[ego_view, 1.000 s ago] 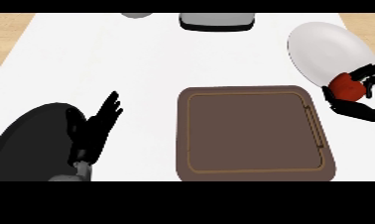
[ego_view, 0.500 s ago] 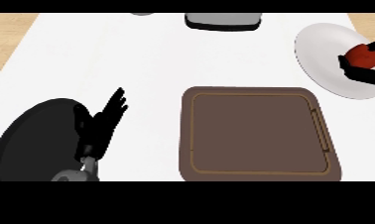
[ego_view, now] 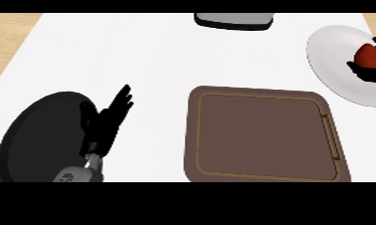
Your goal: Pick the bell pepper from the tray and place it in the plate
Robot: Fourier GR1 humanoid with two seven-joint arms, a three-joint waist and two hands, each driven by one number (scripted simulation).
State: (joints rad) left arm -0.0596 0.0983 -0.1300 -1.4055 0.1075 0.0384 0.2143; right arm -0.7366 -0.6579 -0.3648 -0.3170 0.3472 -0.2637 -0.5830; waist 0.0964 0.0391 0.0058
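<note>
The red bell pepper (ego_view: pixel 366 54) shows at the view's right edge, over the white plate (ego_view: pixel 330 55). Black fingers of my right hand (ego_view: pixel 361 72) curl under and beside it; the rest of that hand is cut off by the edge. Whether the pepper touches the plate I cannot tell. The brown tray (ego_view: pixel 264 137) lies at centre right with nothing in it. My left hand (ego_view: pixel 109 117) stays open at the lower left, fingers straight and pointing up, far from the tray and the plate.
A black round pan (ego_view: pixel 37 134) lies under and beside my left hand at the lower left. A grey and black object (ego_view: pixel 234 20) stands at the counter's far edge. A wooden strip (ego_view: pixel 15 35) borders the white counter on the left.
The pepper, held in my right hand, has moved from the plate's near rim to over the plate. Plate and pepper now sit further right in the view. My left hand has barely moved.
</note>
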